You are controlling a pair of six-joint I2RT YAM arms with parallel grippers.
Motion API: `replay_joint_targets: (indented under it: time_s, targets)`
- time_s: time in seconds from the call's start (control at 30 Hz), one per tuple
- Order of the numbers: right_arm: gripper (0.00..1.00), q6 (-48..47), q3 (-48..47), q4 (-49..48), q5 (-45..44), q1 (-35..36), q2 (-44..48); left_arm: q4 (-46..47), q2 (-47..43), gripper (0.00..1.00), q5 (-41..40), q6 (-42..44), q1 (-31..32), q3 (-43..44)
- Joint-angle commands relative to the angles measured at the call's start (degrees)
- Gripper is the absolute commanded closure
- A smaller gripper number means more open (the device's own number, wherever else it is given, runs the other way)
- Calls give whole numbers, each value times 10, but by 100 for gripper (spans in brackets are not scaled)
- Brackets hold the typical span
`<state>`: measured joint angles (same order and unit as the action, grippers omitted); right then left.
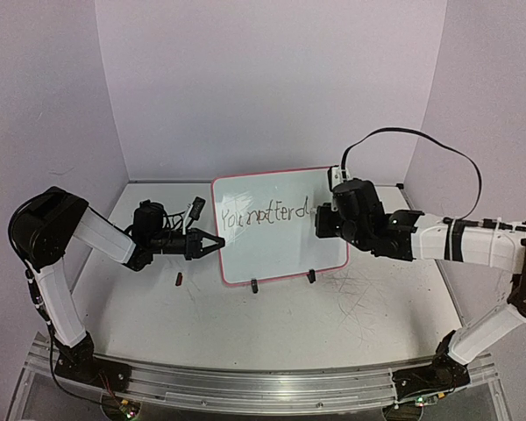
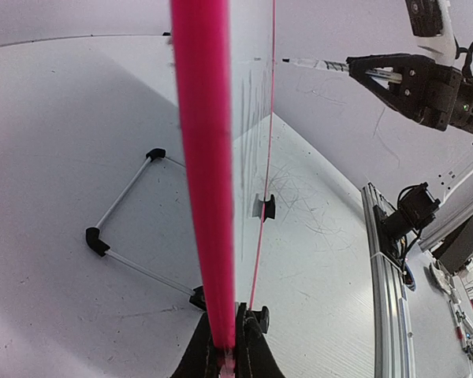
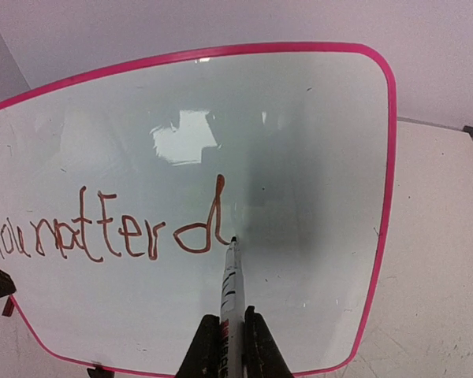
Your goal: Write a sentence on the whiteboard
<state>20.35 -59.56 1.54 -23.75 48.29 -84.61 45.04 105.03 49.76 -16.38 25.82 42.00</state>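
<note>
Left gripper (image 1: 217, 244): clamped on the whiteboard (image 1: 280, 254) at its left edge.
Right gripper (image 3: 232, 319): grasping marker (image 3: 232, 276), tip touching the sentence (image 3: 102, 236) at its end.

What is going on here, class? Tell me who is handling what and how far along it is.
A sentence is being written on a small whiteboard propped on the table. The left claw pinches its left rim. The right claw grips a marker, its tip at the board just after a "d". The line now reads roughly "You matter d", leaving about the right third blank.
</note>
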Motion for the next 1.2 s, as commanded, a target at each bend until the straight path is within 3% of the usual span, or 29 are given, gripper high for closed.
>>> replay_joint_targets:
  time_s: [0.0,1.17]
  targets:
    - [100,-15,11,-32,9,0,27,-29,-3,100,-45,28,3,16]
    - [100,-21,38,-54,26,-24,35,-33,-9,100,-49,27,4,14]
